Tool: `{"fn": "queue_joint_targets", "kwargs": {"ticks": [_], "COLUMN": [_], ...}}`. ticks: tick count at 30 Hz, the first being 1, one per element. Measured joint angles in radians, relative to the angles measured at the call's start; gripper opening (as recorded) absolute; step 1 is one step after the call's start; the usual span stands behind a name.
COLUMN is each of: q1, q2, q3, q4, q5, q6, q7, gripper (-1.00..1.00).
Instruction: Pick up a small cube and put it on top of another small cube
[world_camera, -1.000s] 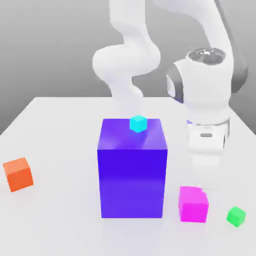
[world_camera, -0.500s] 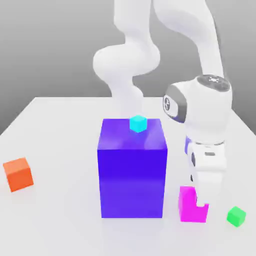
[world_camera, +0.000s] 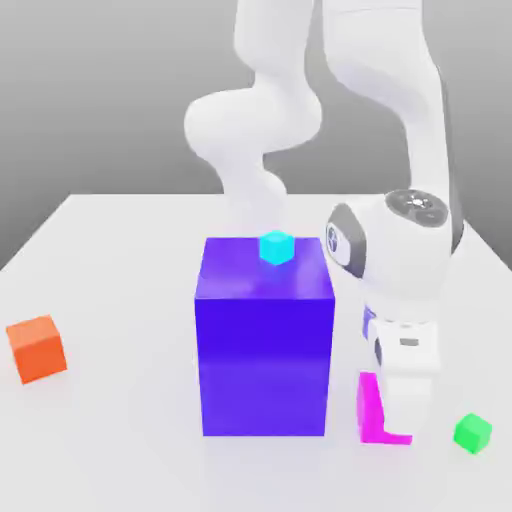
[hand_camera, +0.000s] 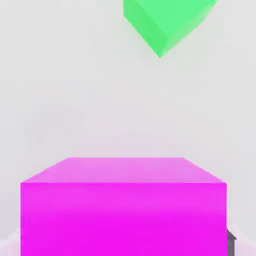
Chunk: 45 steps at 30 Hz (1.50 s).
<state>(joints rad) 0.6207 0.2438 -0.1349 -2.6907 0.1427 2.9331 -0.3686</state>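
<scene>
The gripper (world_camera: 398, 425) is down at table level over the magenta cube (world_camera: 368, 410), jaws clamped on it — the cube rests on the white table (world_camera: 120, 450), just beside the purple block (world_camera: 265, 345) on the exterior view's right. The small green cube (world_camera: 472, 432) sits near it, farther to that side, apart. A cyan cube (world_camera: 277, 247) sits atop the purple block; an orange cube (world_camera: 37, 347) lies well apart, toward the exterior view's left.

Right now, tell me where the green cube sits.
In the exterior view, the green cube sits on the table at front right, just right of the magenta cube.
</scene>
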Motion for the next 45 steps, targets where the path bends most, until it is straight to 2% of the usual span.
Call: {"fn": "queue_joint_targets", "kwargs": {"ticks": [7,14,37,42,43,45], "q1": [0.027,0.029,0.083,0.075,0.074,0.074], "q2": [-0.115,-0.194,-0.117,0.021,0.045,0.045], "q3": [-0.047,-0.053,0.062,0.080,0.082,0.082], "q4": [-0.011,-0.029,0.219,0.240,0.241,0.241], "q5": [-0.088,-0.120,-0.126,-0.108,-0.104,-0.104], "q6": [-0.097,-0.165,-0.339,-0.220,-0.198,-0.198], "q7": [0.064,0.079,-0.550,-0.598,-0.601,-0.601], "gripper": [-1.00,-1.00,-1.00,-1.00,1.00,1.00]}}
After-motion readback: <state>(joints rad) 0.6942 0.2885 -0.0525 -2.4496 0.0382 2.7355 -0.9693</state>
